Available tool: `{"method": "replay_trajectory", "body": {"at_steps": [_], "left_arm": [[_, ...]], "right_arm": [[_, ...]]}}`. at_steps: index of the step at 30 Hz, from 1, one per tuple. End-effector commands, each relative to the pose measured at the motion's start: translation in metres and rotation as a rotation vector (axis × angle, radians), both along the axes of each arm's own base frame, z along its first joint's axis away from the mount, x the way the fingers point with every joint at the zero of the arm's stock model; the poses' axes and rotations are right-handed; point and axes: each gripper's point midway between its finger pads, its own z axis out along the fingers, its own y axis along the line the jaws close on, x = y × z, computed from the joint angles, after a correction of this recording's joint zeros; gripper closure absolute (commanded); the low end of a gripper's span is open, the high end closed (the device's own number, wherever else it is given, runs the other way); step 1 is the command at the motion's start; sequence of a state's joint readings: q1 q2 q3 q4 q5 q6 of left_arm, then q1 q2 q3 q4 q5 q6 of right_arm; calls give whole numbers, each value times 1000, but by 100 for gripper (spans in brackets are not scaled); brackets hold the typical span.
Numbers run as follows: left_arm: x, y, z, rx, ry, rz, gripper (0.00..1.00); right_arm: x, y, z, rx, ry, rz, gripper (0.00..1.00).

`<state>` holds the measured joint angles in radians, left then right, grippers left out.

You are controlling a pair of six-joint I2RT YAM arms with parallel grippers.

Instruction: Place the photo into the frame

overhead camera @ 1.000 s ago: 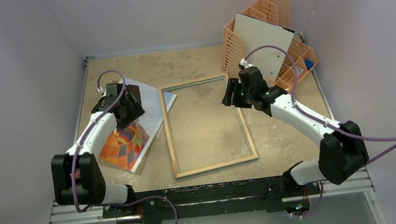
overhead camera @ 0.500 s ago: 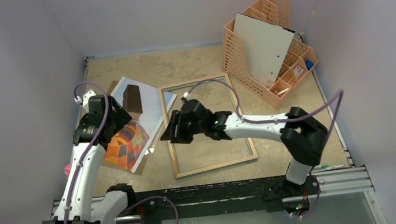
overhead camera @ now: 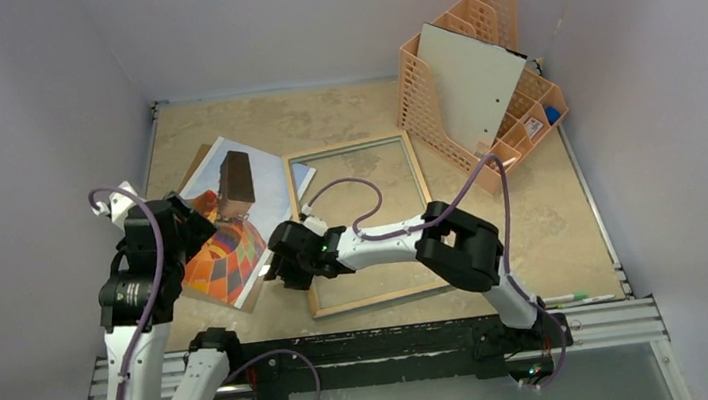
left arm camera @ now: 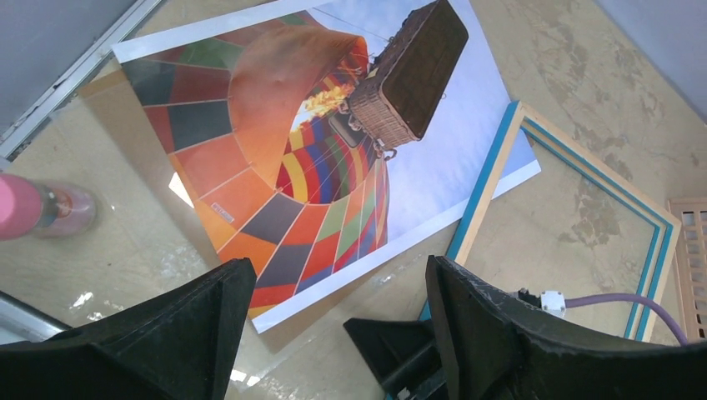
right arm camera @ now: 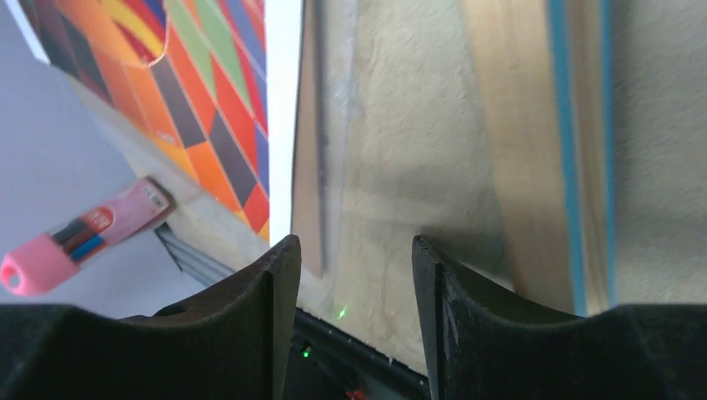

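The photo [overhead camera: 223,237] of a hot-air balloon lies flat at the table's left, partly on a brown board. Its far corner overlaps the frame's left rail. The frame [overhead camera: 436,221] lies face down in the middle, wood-coloured back up, blue showing on its edge [left arm camera: 482,196]. My left gripper [overhead camera: 190,229] hovers open above the photo's near part [left arm camera: 275,167], holding nothing [left arm camera: 338,275]. My right gripper [overhead camera: 279,264] is low and open between the photo's near right corner [right arm camera: 225,100] and the frame's left rail [right arm camera: 534,150]. Only bare table and the board's edge [right arm camera: 310,183] lie between its fingers [right arm camera: 352,250].
An orange lattice organiser [overhead camera: 414,82] stands at the back right with a grey-white board [overhead camera: 468,71] leaning in it. A pink-capped bottle stands on the table's near left corner. Pens [overhead camera: 575,298] lie by the near right rail.
The right arm has swung left across the frame, down to the photo's near right corner, its jaws a little narrower. The left arm has risen and shifted a little left, still over the photo.
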<state>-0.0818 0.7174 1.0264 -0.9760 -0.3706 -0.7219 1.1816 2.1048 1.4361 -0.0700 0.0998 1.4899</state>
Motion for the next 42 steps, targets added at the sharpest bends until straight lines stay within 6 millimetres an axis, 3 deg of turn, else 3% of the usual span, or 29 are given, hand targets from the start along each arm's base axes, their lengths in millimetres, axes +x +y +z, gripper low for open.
{"method": "replay_trajectory", "body": {"at_steps": [1, 11, 18, 26, 34, 42], "left_arm": [[-22, 0, -3, 7, 28, -11, 21], [-19, -14, -45, -35, 75, -69, 21], [-12, -12, -27, -40, 27, -39, 21], [-10, -11, -30, -41, 19, -33, 21], [-7, -11, -27, -37, 17, -32, 21], [-6, -15, -33, -56, 28, -44, 21]], "right_arm": [[23, -1, 5, -26, -48, -126, 46], [11, -11, -43, -26, 70, -213, 46], [15, -13, -57, -10, 74, -239, 48], [17, -10, -76, 35, 94, -206, 53], [18, 1, -67, 133, 47, -143, 56], [32, 11, -35, 322, -47, -120, 67]]}}
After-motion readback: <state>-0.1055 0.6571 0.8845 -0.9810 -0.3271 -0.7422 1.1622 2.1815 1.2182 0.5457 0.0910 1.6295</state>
